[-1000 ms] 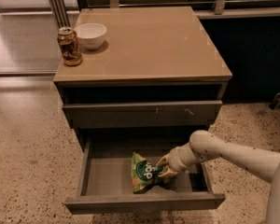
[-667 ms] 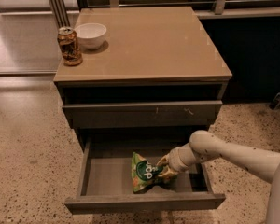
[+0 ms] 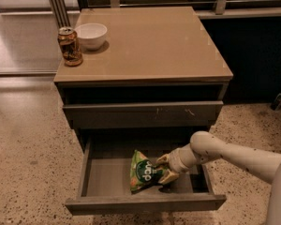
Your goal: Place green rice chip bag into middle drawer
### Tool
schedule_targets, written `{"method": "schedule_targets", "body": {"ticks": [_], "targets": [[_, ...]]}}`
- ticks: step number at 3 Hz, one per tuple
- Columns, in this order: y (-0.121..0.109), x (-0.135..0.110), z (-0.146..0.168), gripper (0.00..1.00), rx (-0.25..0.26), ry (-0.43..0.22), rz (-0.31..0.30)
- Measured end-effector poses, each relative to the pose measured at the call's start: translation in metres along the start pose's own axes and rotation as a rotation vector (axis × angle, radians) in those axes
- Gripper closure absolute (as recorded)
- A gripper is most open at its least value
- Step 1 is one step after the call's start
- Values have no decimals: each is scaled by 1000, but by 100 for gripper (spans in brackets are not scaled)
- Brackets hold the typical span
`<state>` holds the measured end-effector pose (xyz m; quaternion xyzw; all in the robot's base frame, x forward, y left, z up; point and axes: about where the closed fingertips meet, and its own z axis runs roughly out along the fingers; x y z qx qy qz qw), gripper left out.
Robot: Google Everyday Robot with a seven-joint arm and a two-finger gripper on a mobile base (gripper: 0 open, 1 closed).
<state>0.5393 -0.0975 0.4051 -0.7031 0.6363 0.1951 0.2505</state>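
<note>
Green rice chip bag (image 3: 143,172) lies on the grey floor of the middle drawer (image 3: 103,177), about midway across and near the front edge, its dark round logo facing up and its top corner pointing toward the back. The drawer is pulled well out, with bare floor open along the left wall and a narrower strip of room at the right wall. The gripper (image 3: 163,168) is inside the drawer at the bag's right edge, its 2 tan fingers (image 3: 162,159) spread apart with a dark gap between them and nothing clamped; their tips sit at the bag's edge, and whether they touch it cannot be told. The pale arm (image 3: 234,156) reaches in over the drawer's right side wall and is cut off at the right edge of the view. Above, the closed drawer front (image 3: 143,112) with small pale scratch marks overhangs the back of the open drawer, so the back wall is lost in shadow. On the tan cabinet top (image 3: 150,41), at its left edge, 1 brown drink can (image 3: 68,46) stands just beside 1 white bowl (image 3: 90,35). Speckled terrazzo floor (image 3: 28,163) lies open on the cabinet's left.
</note>
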Motion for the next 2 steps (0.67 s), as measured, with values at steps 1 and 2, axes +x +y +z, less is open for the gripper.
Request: {"method": "schedule_targets", "body": {"ticks": [1, 2], "targets": [[0, 0, 0, 0, 0, 0, 0], [0, 0, 0, 0, 0, 0, 0]]}}
